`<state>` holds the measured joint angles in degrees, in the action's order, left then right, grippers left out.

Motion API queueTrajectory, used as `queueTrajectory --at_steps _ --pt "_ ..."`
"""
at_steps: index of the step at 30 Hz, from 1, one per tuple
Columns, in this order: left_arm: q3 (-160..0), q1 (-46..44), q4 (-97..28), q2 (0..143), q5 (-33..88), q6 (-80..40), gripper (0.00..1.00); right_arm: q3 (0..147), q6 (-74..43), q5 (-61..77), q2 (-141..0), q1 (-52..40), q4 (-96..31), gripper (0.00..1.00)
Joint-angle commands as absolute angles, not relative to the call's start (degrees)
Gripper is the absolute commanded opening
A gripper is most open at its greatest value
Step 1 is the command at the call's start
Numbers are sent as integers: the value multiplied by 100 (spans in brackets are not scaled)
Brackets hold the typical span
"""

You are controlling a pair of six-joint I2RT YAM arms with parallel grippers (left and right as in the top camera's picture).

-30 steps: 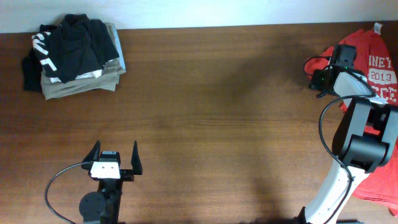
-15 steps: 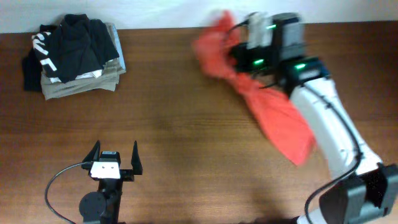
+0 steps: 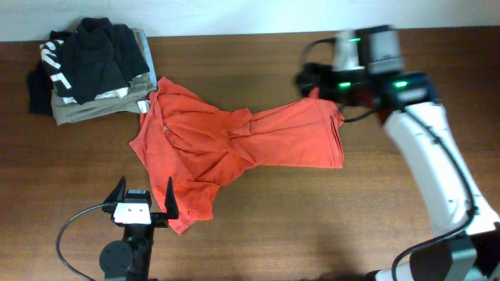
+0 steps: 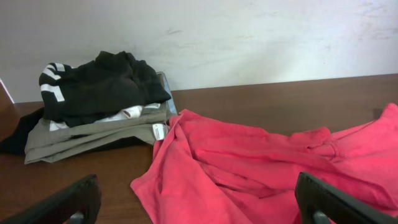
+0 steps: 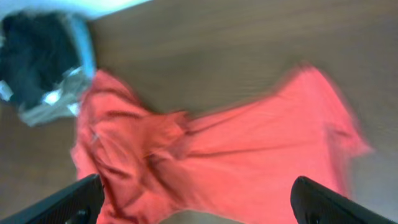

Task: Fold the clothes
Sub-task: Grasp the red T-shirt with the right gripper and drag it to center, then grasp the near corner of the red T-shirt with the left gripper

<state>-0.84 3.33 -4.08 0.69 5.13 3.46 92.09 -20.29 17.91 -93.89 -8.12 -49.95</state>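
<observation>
Black garment point(image 3: 90, 47): far left at the table's back edge, crumpled on top of the pile, white print showing on its left side.
Khaki folded garments point(image 3: 101, 105): beneath the black garment, stacked flat.
Left gripper point(image 3: 144, 195): near the front edge, left of centre. Fingers spread wide with nothing between them. Its right finger point(image 3: 170, 197) stands just beside the lowest flap of the shirt; contact cannot be confirmed.
Red-orange T-shirt point(image 3: 234, 144): lying loose and creased on the table point(image 3: 312, 226), unfolded. Its left edge touches the lower right corner of the khaki pile. The body bunches at the centre and runs right as a broad panel ending below the right gripper.
Right gripper point(image 3: 310, 78): above the table's back right, over the shirt's upper right corner. In the wrist view, which is blurred, its fingers are wide apart and hold nothing, with the shirt spread below them.
</observation>
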Motion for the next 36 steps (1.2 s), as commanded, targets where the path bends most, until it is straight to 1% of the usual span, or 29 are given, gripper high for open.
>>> queueTrajectory --at_steps 1,4,6,7,8,9,10,12,13,14,15,16,17,19,20,22,23,24,26,27,29,31,32,33,35,36 --pt "-51 314 -416 40 513 397 99 9279 -2023 1712 -9262 -191 -5813 99" --pt "-51 314 -414 40 513 397 99 9279 -2001 1258 -9330 215 -6333 99" --pt "-54 314 -370 40 742 368 99 9279 -2001 1258 -9338 266 -6388 99" --pt "-54 314 -294 40 1194 244 99 9279 -2001 1258 -9338 266 -6381 99" --pt "-54 314 158 40 2405 80 99 9279 -2001 1256 -9338 266 -6370 99" --pt "-54 314 567 40 2987 78 99 9279 -2001 1260 -9338 266 -6368 99" --pt "-75 314 803 40 3135 -25 99 9279 -2001 1260 -9338 266 -6370 99" --pt "-368 314 797 183 3389 -259 99 9279 -2001 1258 -9341 266 -6370 99" --pt "-613 314 655 416 3433 -255 99 9279 -2001 1258 -9341 266 -6370 99" --pt "-1253 314 193 1133 3437 -36 99 9279 -2001 1258 -9341 266 -6370 99" --pt "-1643 314 -126 1549 3439 91 99 9279 -2001 1258 -9338 266 -6370 99" --pt "-2434 314 -703 2335 3688 405 99 9279 -2001 1258 -9338 266 -6370 99" --pt "-2982 314 -956 2888 4005 438 99 9279 -2001 1258 -9338 266 -6370 99" --pt "-3518 314 -1260 3371 4281 438 99 9279 -2001 1258 -9338 266 -6370 99" --pt "-3959 314 -2036 3603 3935 434 99 9279 -2001 1258 -9338 266 -6370 99" --pt "-4943 314 -3854 4198 2523 189 99 9279 -2001 1258 -9341 266 -6370 99" --pt "-5487 314 -4827 4716 1999 -89 99 9279 -2001 1258 -9338 266 -6368 99" --pt "-5673 314 -5188 5006 2088 -86 99 9279 -2001 1260 -9341 266 -6370 99" --pt "-5690 314 -5463 5555 3103 -86 99 9279 -2001 1258 -9338 266 -6368 99" --pt "-5690 314 -5732 5795 3354 -84 99 9279 -2001 1258 -9341 266 -6370 99" --pt "-5690 314 -6060 6136 3310 -89 99 9279 -2001 1258 -9341 266 -6370 99" --pt "-5688 187 -6989 6403 2185 -683 99 9279 -2001 1258 -9338 266 -6370 99" --pt "-5688 -51 -7299 6497 1885 -904 99 9279 -2001 1258 -9341 266 -6370 99" --pt "-5666 -550 -7614 6639 1219 -1448 99 9279 -2001 1260 -9338 266 -6370 99" --pt "-5564 -1267 -7701 6910 475 -2394 99 9279 -2001 1258 -9341 266 -6370 99" --pt "-5537 -1393 -7693 7028 290 -2628 99 9279 -2001 1258 -9338 266 -6370 99"
